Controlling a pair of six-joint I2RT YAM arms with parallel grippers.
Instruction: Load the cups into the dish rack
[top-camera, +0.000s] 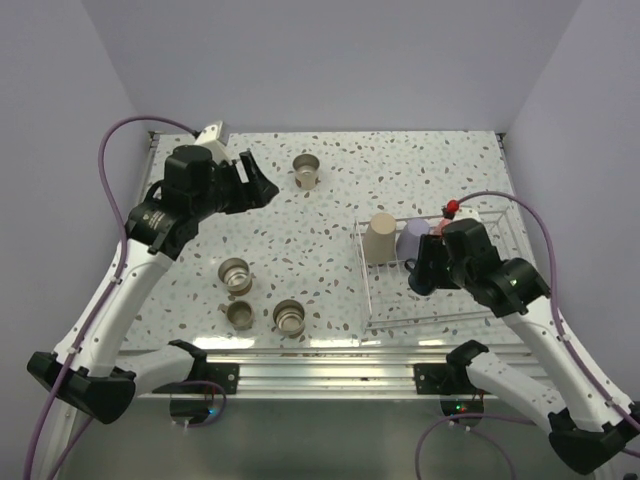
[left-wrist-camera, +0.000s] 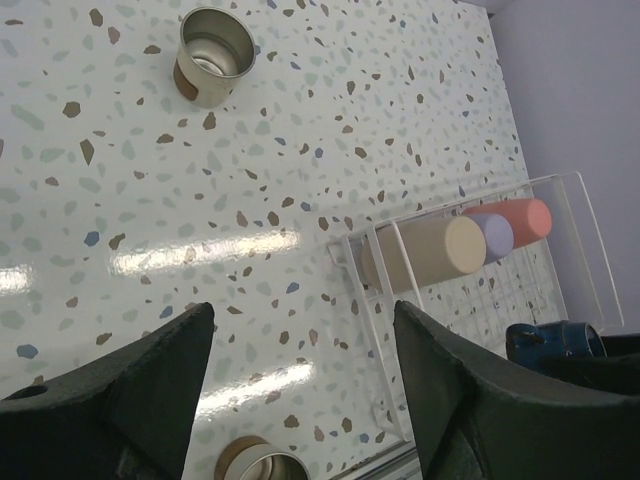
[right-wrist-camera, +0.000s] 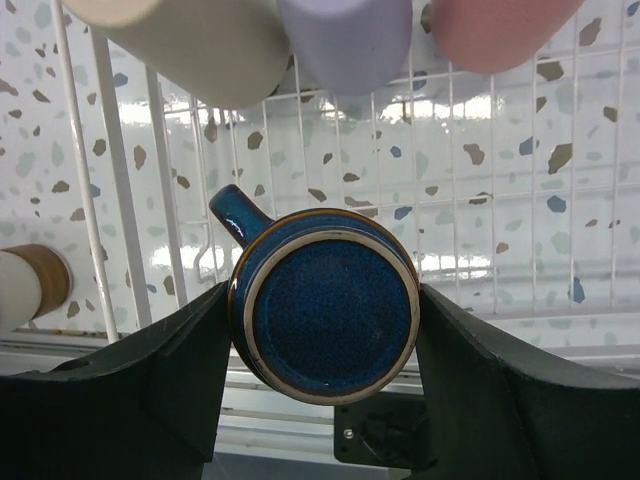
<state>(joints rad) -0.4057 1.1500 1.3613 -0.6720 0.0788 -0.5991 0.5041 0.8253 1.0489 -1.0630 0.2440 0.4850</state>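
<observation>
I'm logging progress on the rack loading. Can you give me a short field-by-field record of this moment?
in rack: beige tumbler, lavender tumbler, coral tumbler, side by side at the far end of the dish rack
right hand: clamped on dark blue mug, over the rack, mug base toward the wrist camera
mug touching rack: cannot tell
on table: far metal cup; three near metal cups
left hand: open, holding nothing, above the table
</observation>
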